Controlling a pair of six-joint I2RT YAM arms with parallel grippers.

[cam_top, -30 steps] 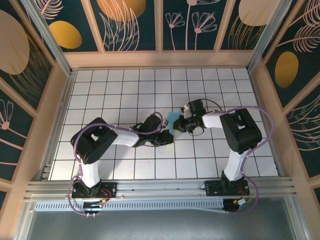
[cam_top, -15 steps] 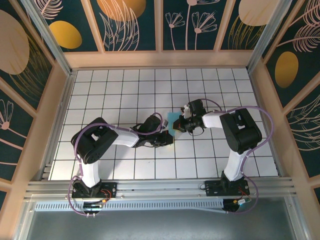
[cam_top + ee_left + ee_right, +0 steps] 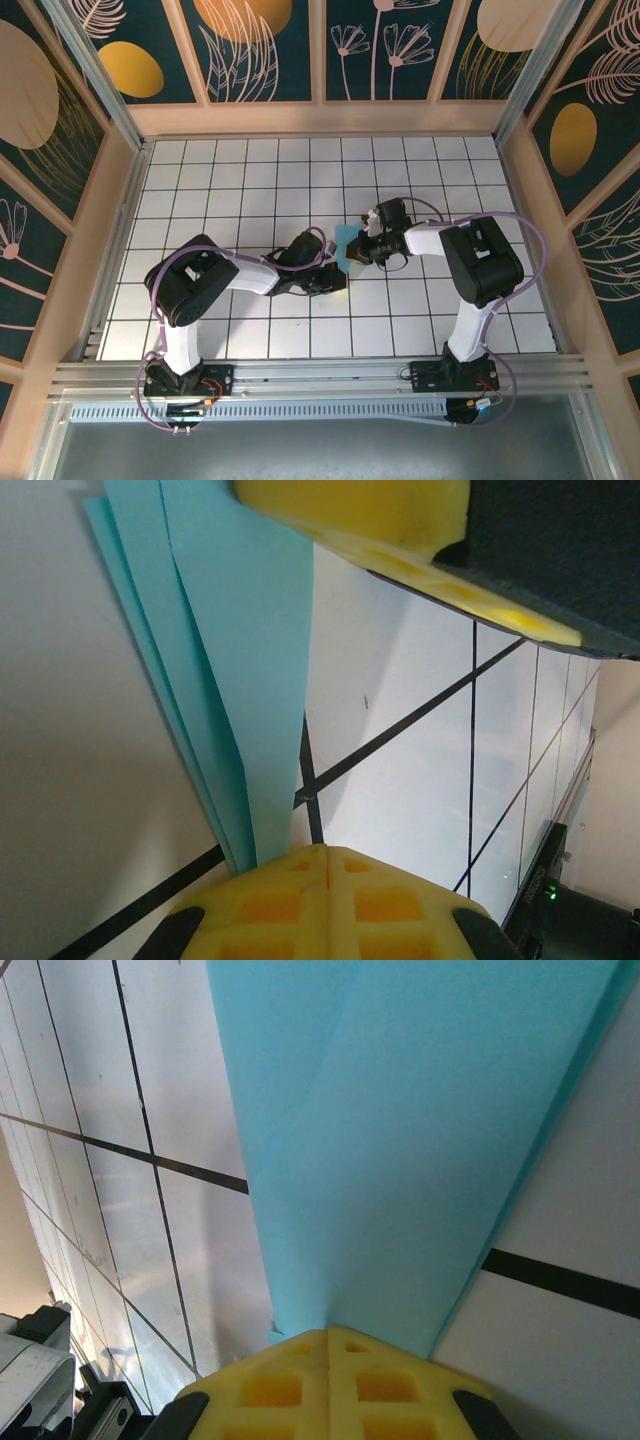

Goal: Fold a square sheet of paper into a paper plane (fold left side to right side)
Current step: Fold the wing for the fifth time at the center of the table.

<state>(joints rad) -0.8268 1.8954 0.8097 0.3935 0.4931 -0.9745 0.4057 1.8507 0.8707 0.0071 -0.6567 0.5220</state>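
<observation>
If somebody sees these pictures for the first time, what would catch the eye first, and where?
First the cyan paper, folded into layers, at the middle of the white grid table, where the left arm and the right arm meet. In the wrist views the bright yellow left fingers and right fingers are shut, their tips at the paper. Dark teal wall panels with gold ovals and drawn plants surround the table.

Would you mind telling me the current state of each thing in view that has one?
cyan paper: folded into overlapping creased layers, lying between the two tools.
left tool: shut, tips against the paper's edge.
right tool: shut, tips against the paper.
</observation>
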